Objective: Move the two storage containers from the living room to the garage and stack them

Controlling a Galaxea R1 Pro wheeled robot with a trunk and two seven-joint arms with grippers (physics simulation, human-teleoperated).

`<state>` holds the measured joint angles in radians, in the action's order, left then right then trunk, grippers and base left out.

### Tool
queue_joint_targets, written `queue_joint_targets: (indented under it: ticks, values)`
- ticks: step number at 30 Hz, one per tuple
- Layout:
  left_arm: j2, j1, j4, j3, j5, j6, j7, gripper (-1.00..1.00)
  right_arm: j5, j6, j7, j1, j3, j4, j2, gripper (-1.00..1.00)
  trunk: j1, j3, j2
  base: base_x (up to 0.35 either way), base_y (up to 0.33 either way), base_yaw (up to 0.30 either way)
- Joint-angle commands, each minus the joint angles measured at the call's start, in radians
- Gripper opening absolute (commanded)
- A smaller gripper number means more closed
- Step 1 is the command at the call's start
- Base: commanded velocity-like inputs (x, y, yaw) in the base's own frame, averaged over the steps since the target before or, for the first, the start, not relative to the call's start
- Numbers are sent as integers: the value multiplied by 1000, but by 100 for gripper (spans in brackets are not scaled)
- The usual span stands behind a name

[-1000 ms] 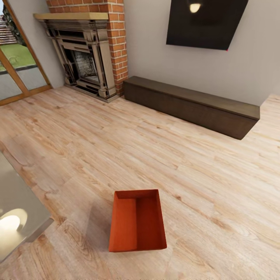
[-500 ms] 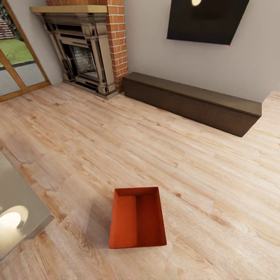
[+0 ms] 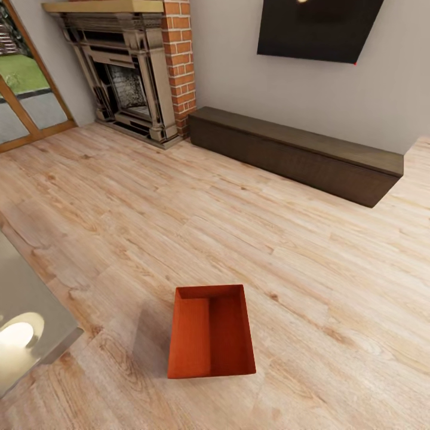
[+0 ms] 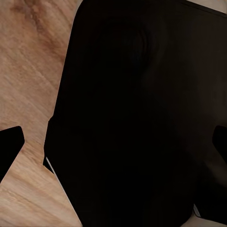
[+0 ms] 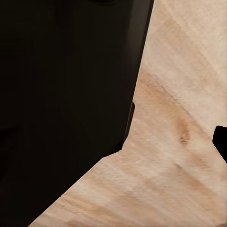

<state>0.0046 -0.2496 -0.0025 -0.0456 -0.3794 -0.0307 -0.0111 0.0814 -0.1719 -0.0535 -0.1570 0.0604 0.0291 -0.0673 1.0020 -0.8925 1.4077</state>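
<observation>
Living room with light wood plank floor [image 3: 310,257], one storage container [image 3: 211,332] lying on it

Red-orange, open-topped, it sits ahead of the robot, near the low grey desk [image 3: 27,322] corner; brick fireplace [image 3: 140,65], dark low cabinet [image 3: 298,152] and black wall TV [image 3: 319,27] stand well beyond; wrist views show dark robot body over planks; whether either tool is spread or pressed together I cannot tell

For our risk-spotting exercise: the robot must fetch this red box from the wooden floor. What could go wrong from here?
1. The storage container has thin walls and sits low, so a grasp might slip or tip it.
2. The grey table is close on the left; turning could clip it.
3. One container is in sight; finding the second may need searching.
</observation>
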Motion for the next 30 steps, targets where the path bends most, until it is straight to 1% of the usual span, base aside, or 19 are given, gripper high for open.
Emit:
queue_joint_targets:
  ticks: [1,6,13,30]
  values:
    - [0,0,1,-5,-7,-3,-1,100,4,-6,0,-1,5,3,0,100,0,-1,0,0,0,0]
    - [0,0,1,-5,-7,-3,-1,100,4,-6,0,-1,6,3,0,100,0,-1,0,0,11,0]
    - [0,0,1,-5,-7,-3,-1,100,4,-5,0,-1,6,3,0,100,0,-1,0,0,114,0]
    - [-1,0,1,-5,-7,-3,-1,100,5,-3,-13,-1,6,3,1,100,0,-1,0,0,3,0]
